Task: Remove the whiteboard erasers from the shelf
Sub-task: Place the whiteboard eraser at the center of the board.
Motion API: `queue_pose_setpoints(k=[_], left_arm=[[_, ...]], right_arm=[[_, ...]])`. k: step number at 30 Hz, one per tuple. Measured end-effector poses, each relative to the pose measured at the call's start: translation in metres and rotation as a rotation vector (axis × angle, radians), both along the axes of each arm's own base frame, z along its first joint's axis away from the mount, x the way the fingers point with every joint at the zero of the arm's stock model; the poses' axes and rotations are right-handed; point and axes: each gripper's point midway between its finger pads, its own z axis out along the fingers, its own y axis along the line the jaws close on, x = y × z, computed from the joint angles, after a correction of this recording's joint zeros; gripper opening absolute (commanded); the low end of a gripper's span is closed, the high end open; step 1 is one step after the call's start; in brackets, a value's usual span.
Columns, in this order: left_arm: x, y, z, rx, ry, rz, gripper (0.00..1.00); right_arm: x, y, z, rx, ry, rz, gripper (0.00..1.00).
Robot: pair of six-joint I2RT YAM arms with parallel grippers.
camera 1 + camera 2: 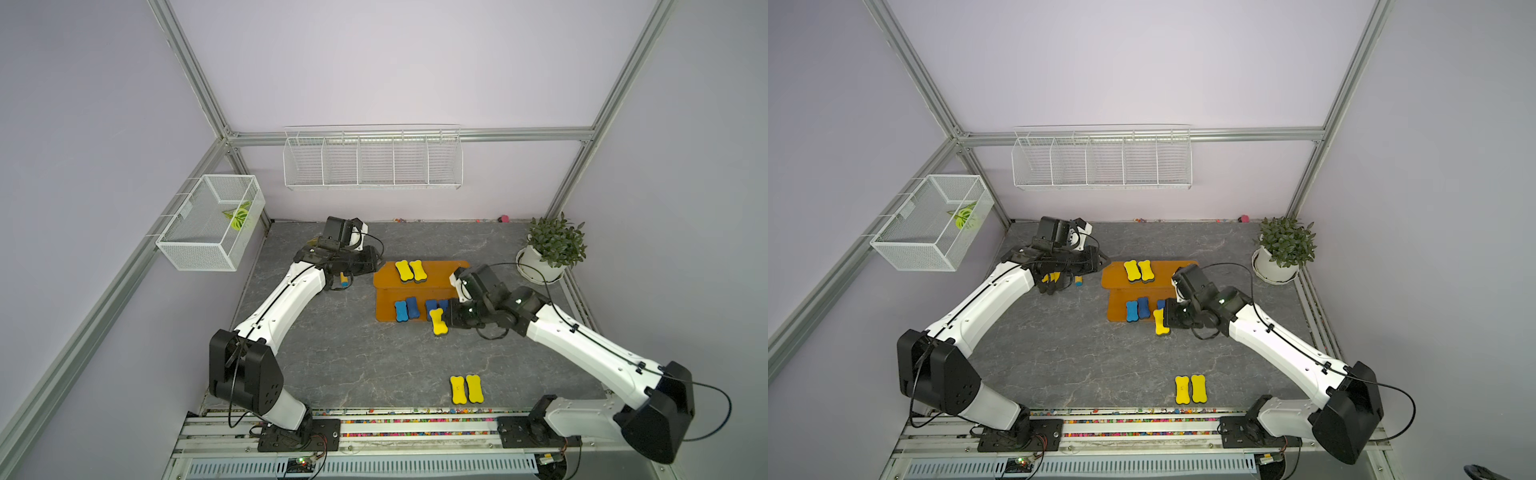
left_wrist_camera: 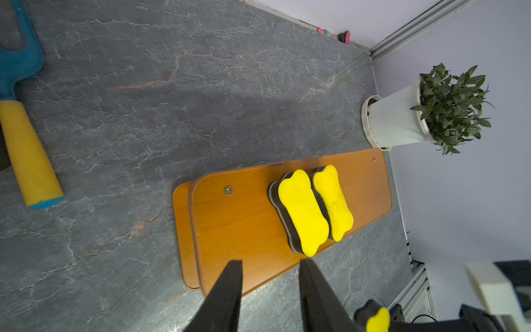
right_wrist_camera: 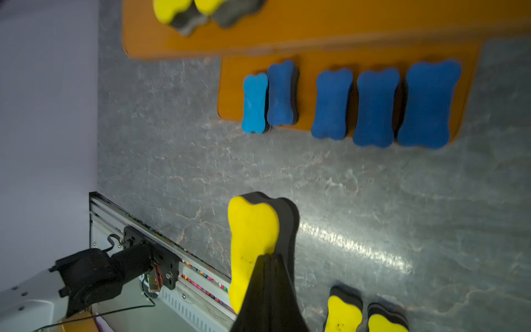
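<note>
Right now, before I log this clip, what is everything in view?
Table: one, grey marbled, under everything.
Shelf: one, orange, two tiers, table centre.
Top-tier erasers: two, yellow, side by side.
Lower-tier erasers: five, blue, in a row.
Held eraser: one, yellow, before the shelf.
Loose erasers: two, yellow, table front edge.
Hand fork: one, blue, yellow handle, on the table.
Potted plant: one, green, white pot, back right corner.
Wire basket: one, white, back wall.
Mesh basket: one, white, left wall, green leaf inside.
Left pincer: open, empty, by the top tier.
Right pincer: shut on the held eraser.
</note>
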Motion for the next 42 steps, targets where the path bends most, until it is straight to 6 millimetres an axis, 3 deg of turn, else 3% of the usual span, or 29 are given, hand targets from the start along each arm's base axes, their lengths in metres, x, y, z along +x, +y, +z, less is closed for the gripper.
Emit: queue_pose_setpoints(k=[5, 8, 17, 32, 42], left_arm=[[-0.002, -0.001, -0.005, -0.005, 0.007, -0.007, 0.38], [-0.002, -0.002, -0.006, -0.009, 0.008, -0.011, 0.38], [-0.004, -0.002, -0.009, -0.012, 0.015, -0.016, 0.38], [-0.003, -0.003, -0.011, -0.012, 0.013, -0.016, 0.38], [-0.003, -0.003, -0.011, -0.015, 0.011, -0.018, 0.38]], right_arm=[[-0.043, 0.003, -0.041, -0.075, 0.084, 0.013, 0.0], [-0.059, -0.001, -0.062, -0.105, 0.129, 0.001, 0.0], [-0.081, 0.01, -0.094, -0.128, 0.191, -0.003, 0.0], [-0.102, 0.009, -0.119, -0.162, 0.252, -0.001, 0.0], [-0.112, 0.003, -0.126, -0.188, 0.273, -0.001, 0.06]])
